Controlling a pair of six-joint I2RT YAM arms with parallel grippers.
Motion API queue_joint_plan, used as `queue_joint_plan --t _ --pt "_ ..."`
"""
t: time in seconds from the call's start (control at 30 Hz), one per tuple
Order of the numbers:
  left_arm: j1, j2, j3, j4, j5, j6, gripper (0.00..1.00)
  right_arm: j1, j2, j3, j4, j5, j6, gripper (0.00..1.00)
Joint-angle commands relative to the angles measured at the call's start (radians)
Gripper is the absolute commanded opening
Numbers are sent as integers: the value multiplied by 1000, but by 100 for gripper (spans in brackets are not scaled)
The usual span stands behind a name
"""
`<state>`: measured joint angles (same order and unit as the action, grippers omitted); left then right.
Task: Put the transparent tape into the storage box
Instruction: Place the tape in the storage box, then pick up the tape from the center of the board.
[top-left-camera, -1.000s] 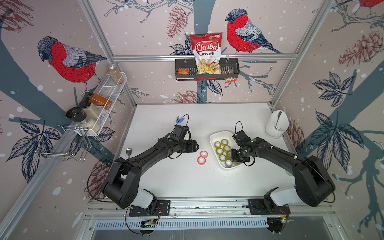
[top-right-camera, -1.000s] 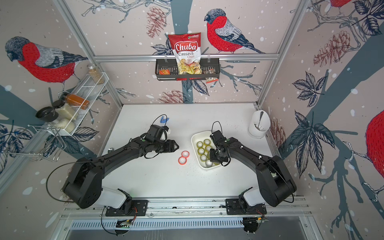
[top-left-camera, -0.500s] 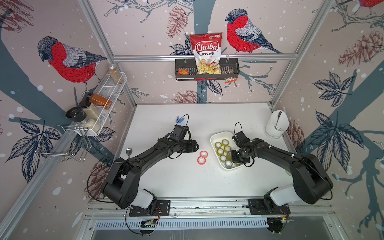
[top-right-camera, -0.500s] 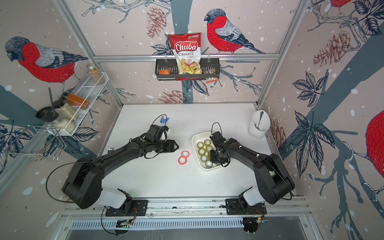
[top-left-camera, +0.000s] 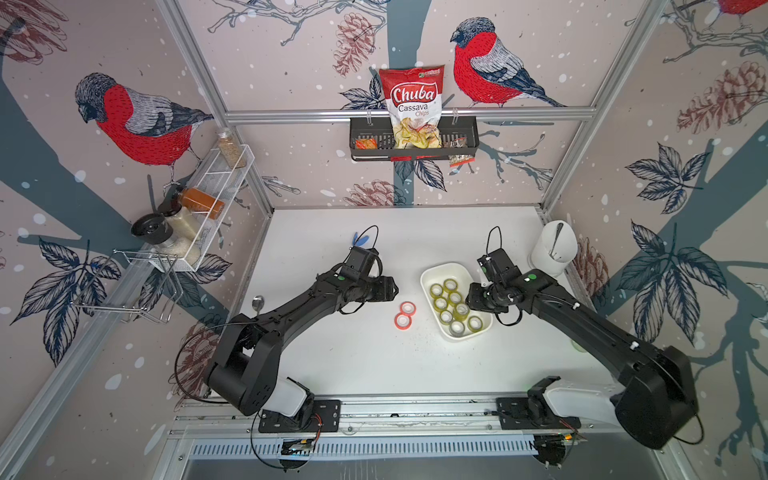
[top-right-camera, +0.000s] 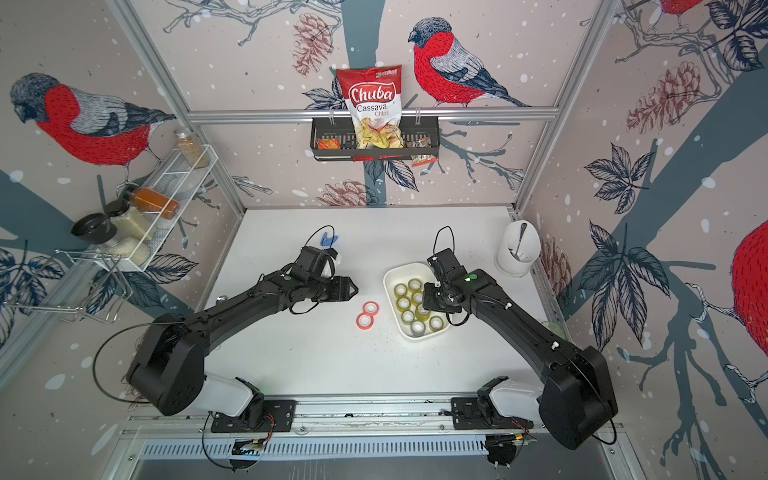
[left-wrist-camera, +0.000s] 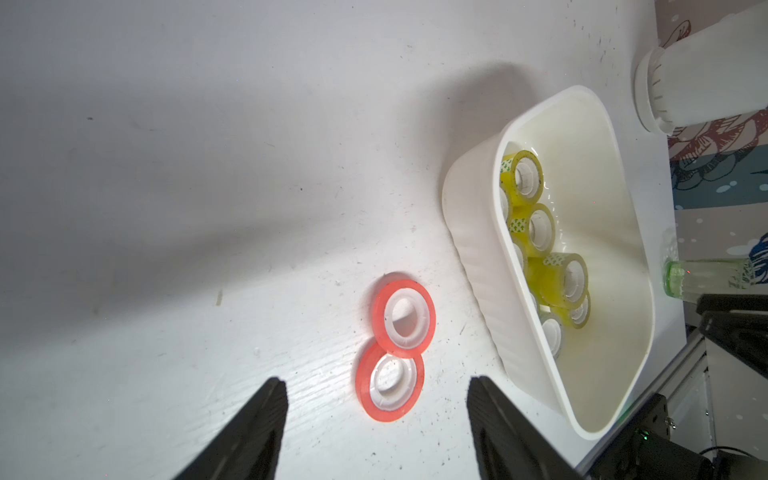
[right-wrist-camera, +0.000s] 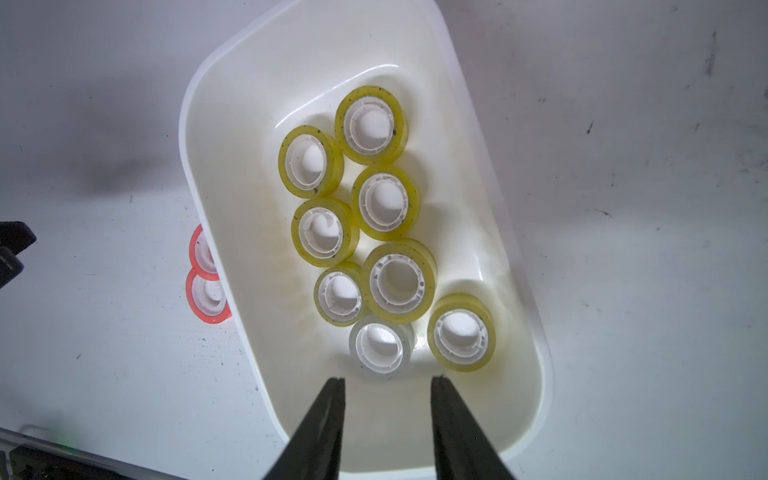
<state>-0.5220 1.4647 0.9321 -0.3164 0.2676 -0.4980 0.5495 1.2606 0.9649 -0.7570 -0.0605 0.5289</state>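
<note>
The transparent tape rolls (right-wrist-camera: 399, 280) are found inside the storage box (right-wrist-camera: 232, 83): eight are counted there, seven tinted yellow and one colourless (right-wrist-camera: 381, 347); one yellow roll is seen resting on top of its neighbours, while the others lie flat on the floor of the box. The right gripper (right-wrist-camera: 386, 379) is held above the near end of the box; a second ago its fingers were shut, and now they are parted by a moderate gap with nothing between them; from this a roll is judged to have just been let go, though which one cannot be told. No transparent roll is seen outside the box in either top view, so the task is judged done or very nearly so.

Just beside the box, two red tape rolls (left-wrist-camera: 399, 351) are left on the table (top-left-camera: 353, 353), one overlapping the other; the left gripper (left-wrist-camera: 375, 379) is poised near them, its fingers spread wide and nothing held.

The table is white and flecked with dust; a tall white cup (top-left-camera: 555, 249) with a utensil in it is stood near the far right corner. A black basket (top-left-camera: 465, 143) with a bag of cassava chips (top-left-camera: 411, 104) is hung on the back wall; a wire rack (top-left-camera: 216, 183) of jars is fixed to the left wall; bullfinches and pine cones are printed on the walls.
</note>
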Motion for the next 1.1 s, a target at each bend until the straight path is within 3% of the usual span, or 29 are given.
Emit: queue_joint_plan --t 0.0,0.3,0.6,0.9,1.07 --pt "0 -21 3 -25 -62 -3 73 4 -30 18 5 -7 -50 46" --pt "35 -47 -3 -34 -85 -12 73 45 29 94 32 -64 -160 50" --pt "67 -113 -74 -19 -64 -34 73 184 147 210 9 -30 -219 53" --pt "122 -175 -143 -37 -28 -34 72 306 397 417 -35 11 -234 59" --pt "130 -199 -163 -42 -27 -22 72 362 596 594 -154 48 -183 60"
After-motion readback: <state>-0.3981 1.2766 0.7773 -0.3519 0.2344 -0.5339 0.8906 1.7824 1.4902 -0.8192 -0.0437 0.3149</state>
